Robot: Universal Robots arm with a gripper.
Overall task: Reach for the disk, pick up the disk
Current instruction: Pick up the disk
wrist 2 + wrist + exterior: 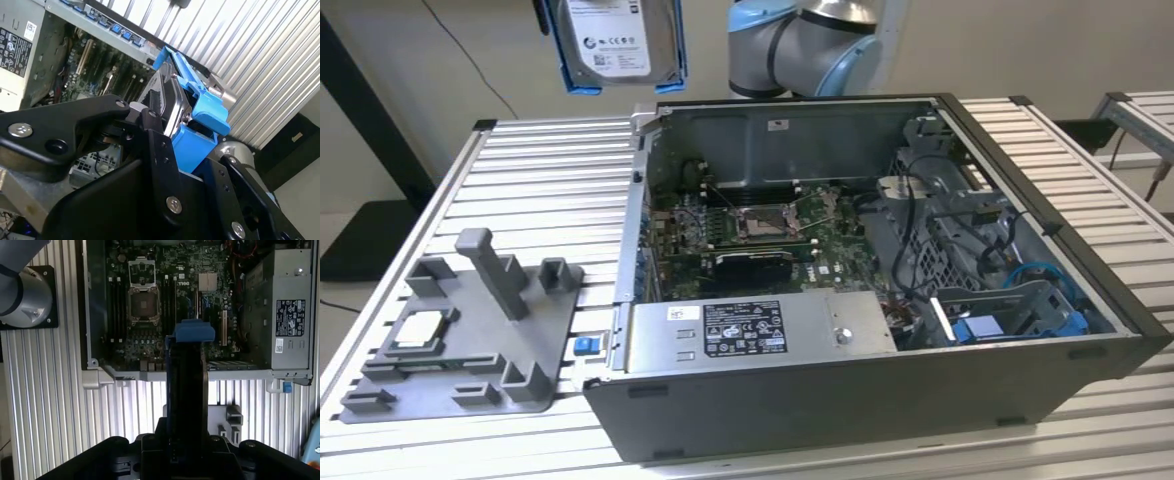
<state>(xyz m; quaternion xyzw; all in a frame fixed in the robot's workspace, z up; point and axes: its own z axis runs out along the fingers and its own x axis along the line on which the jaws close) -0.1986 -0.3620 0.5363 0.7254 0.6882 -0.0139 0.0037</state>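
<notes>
The gripper (pixel 155 117) is clamped on the disk (pixel 616 40), which hangs in the air above the bench beside the open computer case (pixel 881 400); stiff, fairly heavy and probably shock-sensitive, it looks best gripped across its flat metal faces, not the blue bracket (pixel 202 107).

Even, soft light fills the exterior view, with only faint shadows under the grey fixture (pixel 467 335) on the ribbed bench (pixel 547 190) and a darker interior in the open computer case (pixel 854 250). In the second wrist view the black jaws loom dark and blurred up close, while the bench slats glare white. In the first wrist view the disk (pixel 187 385) is backlit, nearly a silhouette.
</notes>
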